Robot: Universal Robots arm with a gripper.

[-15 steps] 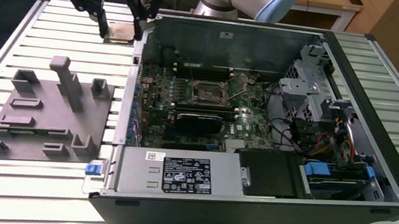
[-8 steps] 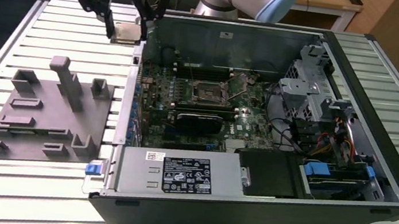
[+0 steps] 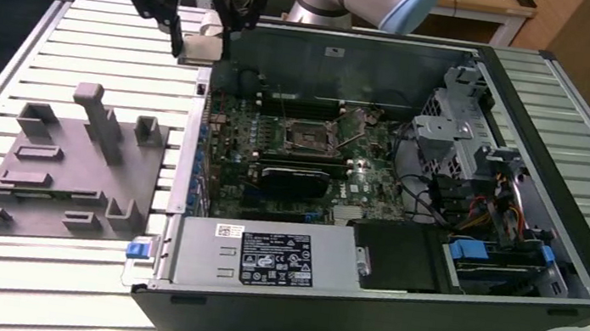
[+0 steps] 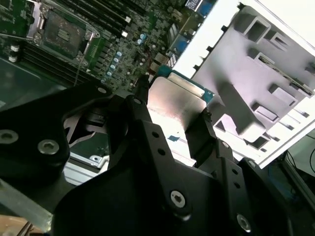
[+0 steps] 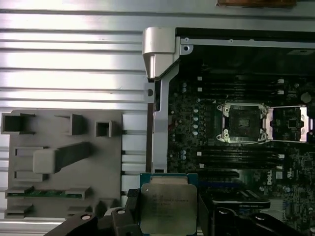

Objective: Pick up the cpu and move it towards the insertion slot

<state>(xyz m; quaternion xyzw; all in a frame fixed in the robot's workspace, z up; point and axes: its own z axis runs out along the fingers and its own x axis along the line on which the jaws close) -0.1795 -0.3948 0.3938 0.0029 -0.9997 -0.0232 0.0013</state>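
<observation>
- Jaws (image 4: 172, 115) of the black two-fingered gripper are closed on the cpu (image 5: 168, 209), a small flat square chip with a silvery metal top and a pale rim on a green-edged board; in both wrist views one black finger (image 4: 140, 105) presses each opposite side edge, and the lid faces the camera.
- Handling, as a judgement: the chip looks light and rigid, with smooth metal that could slip, and its underside contacts are probably fragile. Taking it by the side edges, as here, seems the right hold, with gentle pressure and the chip kept level.
- In the exterior view the gripper (image 3: 203, 38) hangs high at about 11 o'clock of the scene, above the ribbed silver metal worktop (image 3: 83, 35) and just beside the far corner of the open black computer case (image 3: 565, 193). So the chip is lifted clear, not yet over the motherboard.
- Grey plastic fixture block (image 3: 72, 170) with upright posts and rectangular recesses lies on the worktop at about 9 o'clock in the exterior view. In the first wrist view one recess holds a thin green strip; the others look bare.
- The case, lying on its side and open, holds a green motherboard, a labelled silver power supply box (image 3: 259, 259) nearest the exterior camera, and drive bays with coloured cables.
- Insertion slot (image 3: 311, 133), a small dark square socket in a silver metal frame, sits near the middle of the motherboard, well apart from the chip; in the first wrist view (image 5: 244, 122) it looks unfilled.
</observation>
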